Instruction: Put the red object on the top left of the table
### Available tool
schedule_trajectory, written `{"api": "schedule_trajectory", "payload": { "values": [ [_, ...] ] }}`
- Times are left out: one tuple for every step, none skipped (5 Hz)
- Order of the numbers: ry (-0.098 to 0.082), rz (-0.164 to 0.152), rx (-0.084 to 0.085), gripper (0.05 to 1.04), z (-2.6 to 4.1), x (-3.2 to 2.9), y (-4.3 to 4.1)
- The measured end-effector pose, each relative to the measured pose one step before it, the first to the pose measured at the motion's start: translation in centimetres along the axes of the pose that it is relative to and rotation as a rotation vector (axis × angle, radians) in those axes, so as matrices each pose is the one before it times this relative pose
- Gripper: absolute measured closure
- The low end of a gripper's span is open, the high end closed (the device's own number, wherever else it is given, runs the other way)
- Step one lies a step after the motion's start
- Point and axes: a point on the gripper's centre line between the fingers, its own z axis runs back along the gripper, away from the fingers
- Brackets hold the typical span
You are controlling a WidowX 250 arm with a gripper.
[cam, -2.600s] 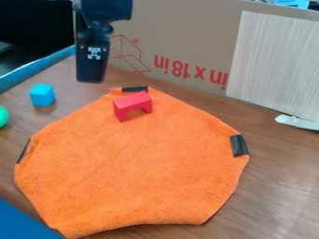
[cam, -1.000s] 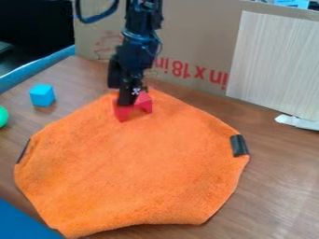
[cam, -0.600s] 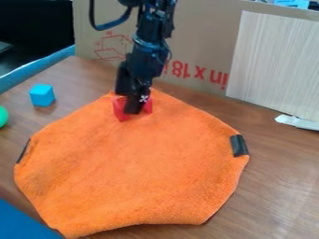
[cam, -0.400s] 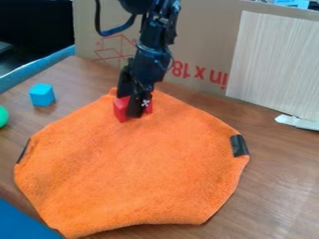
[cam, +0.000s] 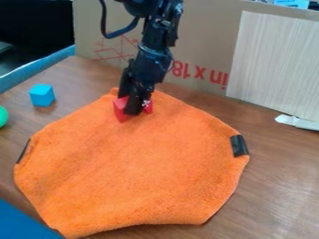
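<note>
Moved: gripper [cam: 129, 103], lowered to red block [cam: 120, 110]. Orange cloth [cam: 137, 168], frame centre: may drag if snagged. Red block, on cloth, above frame centre: may slip if pinched off-middle; gripper's hold uncertain. Blue cube [cam: 42, 95], upper left: low carry may knock it.

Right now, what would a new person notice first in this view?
Probably the big orange cloth, spread over the middle of the wooden table. Next, the black gripper at the red block, near the cloth's far edge. A bright blue cube stands on bare wood at the left.
</note>
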Motion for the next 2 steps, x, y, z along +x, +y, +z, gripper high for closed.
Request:
{"api": "schedule_trajectory", "payload": {
  "values": [
    [-0.0001,-0.0035,-0.0190,0.506,-0.172,-0.351,0.104],
    [0.0043,0.0005,-0.0385,0.506,-0.046,-0.948,0.162]
  ]
}}
